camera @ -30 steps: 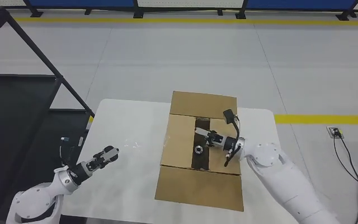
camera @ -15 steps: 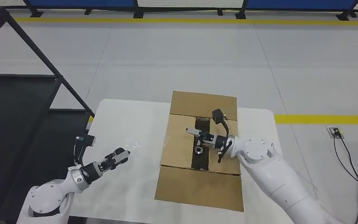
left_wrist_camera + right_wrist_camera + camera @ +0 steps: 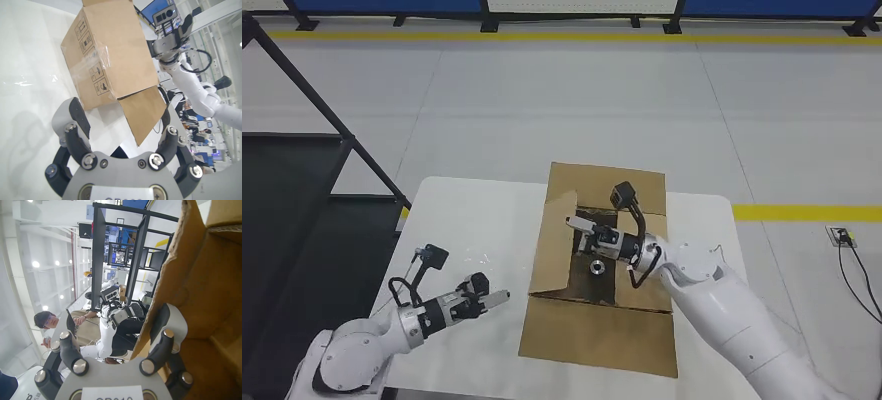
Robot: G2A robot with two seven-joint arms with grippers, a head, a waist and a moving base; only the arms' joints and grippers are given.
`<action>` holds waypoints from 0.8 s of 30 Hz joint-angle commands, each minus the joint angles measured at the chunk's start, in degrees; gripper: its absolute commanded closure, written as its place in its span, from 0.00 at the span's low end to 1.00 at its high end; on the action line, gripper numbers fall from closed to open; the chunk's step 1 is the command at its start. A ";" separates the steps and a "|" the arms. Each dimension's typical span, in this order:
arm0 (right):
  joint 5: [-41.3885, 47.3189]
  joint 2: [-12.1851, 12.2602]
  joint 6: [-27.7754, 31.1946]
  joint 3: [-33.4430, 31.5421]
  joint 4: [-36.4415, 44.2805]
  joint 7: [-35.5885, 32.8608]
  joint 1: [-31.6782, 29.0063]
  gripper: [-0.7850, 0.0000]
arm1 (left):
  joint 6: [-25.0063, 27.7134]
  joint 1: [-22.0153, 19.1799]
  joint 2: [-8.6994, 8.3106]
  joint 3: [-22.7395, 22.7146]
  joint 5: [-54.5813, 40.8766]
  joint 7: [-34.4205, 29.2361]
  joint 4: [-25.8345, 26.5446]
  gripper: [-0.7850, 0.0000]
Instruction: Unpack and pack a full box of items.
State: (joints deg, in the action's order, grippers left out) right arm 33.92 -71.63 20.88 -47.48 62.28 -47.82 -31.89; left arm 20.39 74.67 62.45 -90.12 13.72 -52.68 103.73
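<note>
A brown cardboard box (image 3: 597, 335) stands open on the white table (image 3: 462, 230), its near and far flaps spread flat. A small round metal item (image 3: 597, 267) lies in the dark opening. My right gripper (image 3: 572, 222) is over the box's left flap (image 3: 552, 255), which is raised. In the right wrist view the right gripper (image 3: 115, 319) is open, with the flap's edge (image 3: 160, 275) between its fingers. My left gripper (image 3: 500, 297) hovers open just left of the box's front left corner. In the left wrist view the left gripper (image 3: 121, 113) faces the box's printed side (image 3: 90, 62).
A black metal frame (image 3: 302, 90) stands off the table's left side. Bare table lies left of the box and behind my left arm. The table's right edge is close to the box.
My right gripper has moved left across the box opening, and the left flap has gone from flat to raised. My left gripper has moved right, closer to the box.
</note>
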 commanded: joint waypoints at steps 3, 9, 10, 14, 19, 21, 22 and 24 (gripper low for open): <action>0.45 -0.31 0.34 -0.35 3.44 -0.14 -0.65 0.00 | -2.66 -0.40 0.20 4.20 7.16 2.98 2.44 0.00; 0.07 -1.37 -1.14 0.79 4.92 -0.13 0.02 0.00 | -7.48 -2.69 0.71 9.68 13.60 7.59 2.90 0.00; 0.00 -1.59 -1.14 1.03 4.80 -0.26 0.26 0.00 | -8.48 -3.11 0.84 10.57 14.10 8.53 2.81 0.00; 0.35 -2.35 -0.77 1.65 4.03 -1.29 0.96 0.00 | -12.35 -4.81 1.31 13.35 15.50 11.16 2.25 0.00; 0.46 -2.95 -0.35 1.83 2.81 -4.04 1.61 0.00 | -16.30 -5.43 1.77 13.67 12.91 15.57 2.16 0.00; 0.18 -3.11 -0.14 1.74 2.38 -4.40 1.65 0.00 | -16.74 -5.22 1.78 13.23 12.00 16.10 2.23 0.00; 0.08 -3.19 -0.09 1.67 2.24 -4.58 1.67 0.00 | -16.74 -5.04 1.74 12.96 11.82 16.01 2.41 0.00; -0.14 -3.29 -0.06 1.46 1.93 -5.04 1.70 0.00 | -16.56 -4.34 1.56 12.03 12.06 15.56 3.34 0.00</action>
State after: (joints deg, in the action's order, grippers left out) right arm 33.90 -74.89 20.84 -45.93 64.34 -52.62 -30.21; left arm 3.71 69.92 64.12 -77.58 25.60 -36.83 106.52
